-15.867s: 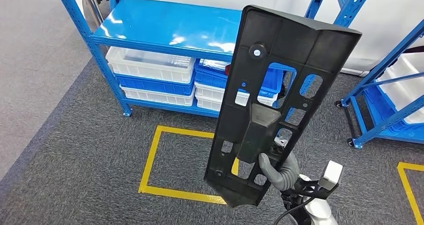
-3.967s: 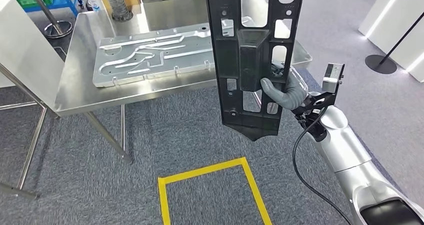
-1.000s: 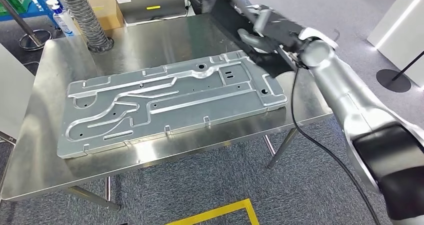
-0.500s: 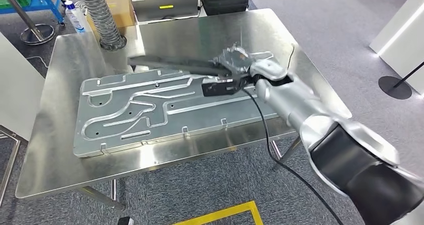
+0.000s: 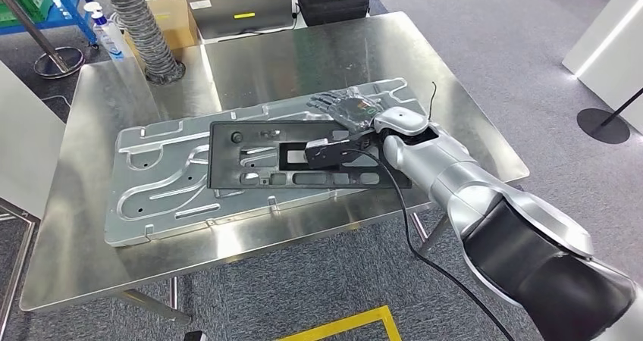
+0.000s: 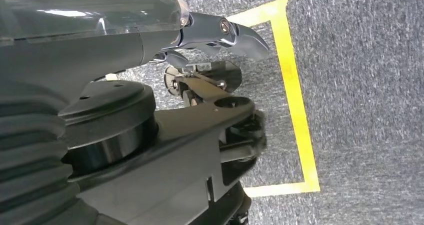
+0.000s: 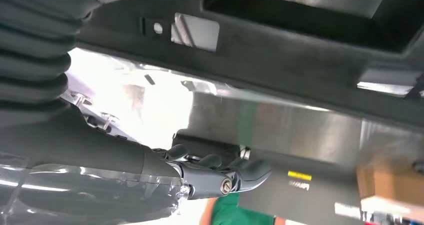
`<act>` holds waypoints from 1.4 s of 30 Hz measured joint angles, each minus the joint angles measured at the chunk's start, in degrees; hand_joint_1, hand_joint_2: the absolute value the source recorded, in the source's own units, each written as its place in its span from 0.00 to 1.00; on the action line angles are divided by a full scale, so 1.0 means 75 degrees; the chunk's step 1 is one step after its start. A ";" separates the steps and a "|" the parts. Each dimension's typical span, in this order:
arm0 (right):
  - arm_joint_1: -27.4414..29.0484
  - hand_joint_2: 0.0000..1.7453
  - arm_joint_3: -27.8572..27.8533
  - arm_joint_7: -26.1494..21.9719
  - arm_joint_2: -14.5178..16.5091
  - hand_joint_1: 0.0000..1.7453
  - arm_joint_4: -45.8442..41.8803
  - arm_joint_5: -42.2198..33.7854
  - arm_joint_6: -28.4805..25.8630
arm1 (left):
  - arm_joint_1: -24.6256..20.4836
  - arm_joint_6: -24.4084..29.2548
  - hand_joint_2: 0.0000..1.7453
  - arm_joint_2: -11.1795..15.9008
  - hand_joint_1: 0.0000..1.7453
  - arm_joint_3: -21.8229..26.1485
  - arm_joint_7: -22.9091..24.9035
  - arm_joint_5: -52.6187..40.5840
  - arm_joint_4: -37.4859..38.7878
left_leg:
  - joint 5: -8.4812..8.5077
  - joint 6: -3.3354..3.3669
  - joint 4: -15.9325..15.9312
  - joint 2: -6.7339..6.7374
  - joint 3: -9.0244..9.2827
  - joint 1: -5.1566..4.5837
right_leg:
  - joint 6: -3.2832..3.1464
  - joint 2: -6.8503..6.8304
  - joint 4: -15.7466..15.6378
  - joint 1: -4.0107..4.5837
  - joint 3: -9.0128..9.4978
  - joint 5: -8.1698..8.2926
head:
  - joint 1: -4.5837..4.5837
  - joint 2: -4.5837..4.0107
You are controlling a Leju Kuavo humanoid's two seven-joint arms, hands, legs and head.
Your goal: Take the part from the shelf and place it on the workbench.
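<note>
We note the right arm entering from the lower right of the head view and reaching up-left over the workbench. The right hand sits near frame centre, fingers spread flat and apart, grasping nothing; it lies just beyond the part's far right edge. Whether the palm touches the part we cannot tell.

The part, a black slotted panel, lies flat on the ribbed metal plate that covers the middle of the workbench. Its long axis runs left to right across the frame, roughly parallel with the plate's long side. One end points to frame left, the other lies under the wrist at frame right. In the right wrist view the part spans the upper frame, with the fingers extended and empty below it.

The left hand appears in the left wrist view over grey carpet and a yellow tape line; its fingers hold nothing, though we cannot tell how far they are curled.

Further back, at upper left, stand a grey ribbed hose, a cardboard box and a bottle. A black case sits at top centre.
</note>
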 joint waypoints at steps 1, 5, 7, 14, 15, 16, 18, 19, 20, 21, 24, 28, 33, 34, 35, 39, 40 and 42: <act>0.0009 0.00 -0.0001 -0.0018 0.0004 0.00 0.0005 0.0013 0.0014 | -0.0001 0.0002 0.00 0.0003 0.00 0.0000 0.0002 0.0004 0.0000 | 0.0254 -0.0035 -0.0409 0.0005 0.0195 0.0036 | 0.0026 0.0003 0.0014 -0.0019 0.0009 -0.0013 | 0.0000 0.0000; 0.0019 0.00 -0.0006 -0.0086 0.0043 0.00 0.0006 0.0076 -0.0020 | -0.0006 0.0004 0.00 0.0009 0.00 0.0001 0.0004 0.0015 0.0000 | 0.0825 0.0007 -0.2035 -0.0015 0.0988 0.0067 | 0.0209 0.0023 0.0100 -0.0031 -0.0014 -0.0064 | 0.0000 0.0000; 0.0034 0.00 -0.0006 -0.0120 0.0084 0.00 0.0002 0.0170 -0.0092 | 0.0001 0.0008 0.00 0.0019 0.00 0.0002 0.0005 0.0016 0.0000 | 0.0833 0.0145 -0.2061 -0.0044 0.0983 0.0027 | 0.0305 0.0007 0.0088 -0.0038 -0.0023 -0.0048 | 0.0000 0.0000; 0.0123 0.00 0.0003 -0.0120 0.0197 0.00 -0.0007 0.0533 -0.0251 | 0.0014 0.0012 0.00 0.0053 0.00 0.0003 0.0002 0.0058 0.0000 | 0.0917 0.0396 -0.2133 -0.0277 0.1011 -0.0044 | 0.0389 0.0009 0.2349 -0.0086 -0.1066 -0.1098 | 0.0002 0.0000; 0.0133 0.00 0.0012 -0.0093 0.0221 0.00 -0.0007 0.0637 -0.0253 | 0.0018 0.0012 0.00 0.0055 0.00 0.0003 0.0002 0.0061 0.0000 | 0.0917 0.0400 -0.2122 -0.0348 0.1010 -0.0061 | 0.0364 0.0018 0.2329 -0.0079 -0.1064 -0.0990 | 0.0002 0.0000; 0.0126 0.00 0.0023 -0.0060 0.0245 0.00 -0.0008 0.0745 -0.0253 | 0.0020 0.0012 0.00 0.0057 0.00 0.0003 0.0002 0.0062 0.0000 | 0.0916 0.0398 -0.2108 -0.0428 0.1011 -0.0074 | 0.0322 0.0050 0.1986 -0.0067 -0.0905 -0.0752 | 0.0002 0.0000; 0.0071 0.00 0.0043 0.0015 0.0289 0.00 -0.0017 0.0964 -0.0254 | 0.0018 0.0012 0.00 0.0055 0.00 0.0003 0.0002 0.0062 0.0001 | 0.0909 0.0384 -0.2082 -0.0577 0.1004 -0.0079 | 0.0220 0.0278 0.0883 -0.0045 -0.0381 -0.0261 | 0.0001 0.0000; 0.0033 0.00 0.0065 0.0053 0.0320 0.00 -0.0025 0.1086 -0.0257 | 0.0014 0.0012 0.00 0.0058 0.00 0.0003 0.0005 0.0062 0.0001 | 0.0907 0.0360 -0.2067 -0.0633 0.0984 -0.0070 | 0.0188 0.0430 0.0458 -0.0028 -0.0190 -0.0126 | 0.0000 0.0000; -0.0001 0.00 0.0099 0.0091 0.0363 0.00 -0.0038 0.1216 -0.0261 | 0.0009 0.0011 0.00 0.0059 0.00 0.0003 0.0007 0.0061 0.0001 | 0.0910 0.0322 -0.2063 -0.0681 0.0955 -0.0046 | 0.0173 0.0524 0.0228 -0.0008 -0.0089 -0.0080 | -0.0001 0.0000; -0.0027 0.00 0.0141 0.0127 0.0419 0.00 -0.0059 0.1340 -0.0266 | 0.0009 0.0010 0.00 0.0059 0.00 0.0003 0.0010 0.0061 0.0001 | 0.0918 0.0275 -0.2074 -0.0729 0.0928 -0.0016 | 0.0167 0.0561 0.0177 0.0016 -0.0070 -0.0099 | -0.0001 0.0000; -0.0097 0.00 0.0251 0.0208 0.0619 0.00 -0.0171 0.1596 -0.0270 | 0.0019 0.0010 0.00 0.0061 0.00 0.0003 0.0020 0.0063 0.0003 | 0.0879 0.0140 -0.2048 -0.0706 0.0880 -0.0017 | 0.0093 0.0341 0.0041 0.0013 0.0007 -0.0038 | -0.0001 0.0000; -0.0223 0.00 0.0367 0.0232 0.0787 0.00 -0.0334 0.1768 -0.0204 | -0.0033 0.0012 0.00 0.0066 0.00 0.0004 0.0034 0.0101 0.0003 | 0.0138 -0.0033 -0.0561 -0.0086 0.0173 -0.0011 | -0.0003 -0.0042 -0.0070 0.0000 0.0100 -0.0025 | -0.0001 0.0000; -0.0302 0.00 0.0447 0.0232 0.0903 0.00 -0.0541 0.1751 0.0113 | -0.0044 0.0003 0.00 0.0071 0.00 0.0017 0.0138 0.0165 0.0003 | 0.0687 -0.0143 -0.1236 0.0062 0.0480 0.0091 | 0.0063 -0.0382 0.0026 -0.0007 0.0110 -0.0106 | -0.0001 0.0000; -0.0345 0.00 0.0449 0.0242 0.0916 0.00 -0.0573 0.1730 0.0179 | -0.0048 -0.0004 0.00 0.0071 0.00 0.0018 0.0159 0.0176 0.0003 | 0.0859 -0.0114 -0.1687 0.0095 0.0715 0.0081 | 0.0097 -0.0423 0.0066 0.0007 0.0099 -0.0123 | -0.0001 0.0000; -0.0388 0.00 0.0449 0.0262 0.0922 0.00 -0.0596 0.1713 0.0244 | -0.0051 -0.0012 0.00 0.0071 0.00 0.0020 0.0181 0.0187 0.0003 | 0.0950 -0.0066 -0.1973 0.0117 0.0863 0.0067 | 0.0132 -0.0451 0.0098 0.0017 0.0082 -0.0129 | -0.0001 0.0000; -0.0502 0.00 0.0449 0.0407 0.0892 0.00 -0.0619 0.1674 0.0486 | -0.0057 -0.0047 0.00 0.0075 0.00 0.0047 0.0278 0.0232 0.0003 | 0.1038 0.0152 -0.2061 0.0087 0.0857 0.0024 | 0.0291 -0.0433 0.0185 0.0012 0.0011 -0.0169 | 0.0000 0.0000; -0.0541 0.00 0.0447 0.0432 0.0850 0.00 -0.0616 0.1669 0.0512 | -0.0067 -0.0061 0.00 0.0076 0.00 0.0052 0.0297 0.0235 0.0003 | 0.1073 0.0210 -0.2080 0.0084 0.0837 0.0027 | 0.0329 -0.0357 0.0343 -0.0005 -0.0058 -0.0326 | 0.0001 0.0000; -0.0628 0.00 0.0435 0.0480 0.0743 0.00 -0.0600 0.1647 0.0539 | -0.0100 -0.0095 0.00 0.0077 0.00 0.0055 0.0337 0.0237 0.0003 | 0.1152 0.0318 -0.2104 0.0083 0.0760 0.0013 | 0.0375 -0.0146 0.1147 -0.0033 -0.0385 -0.0907 | 0.0000 0.0000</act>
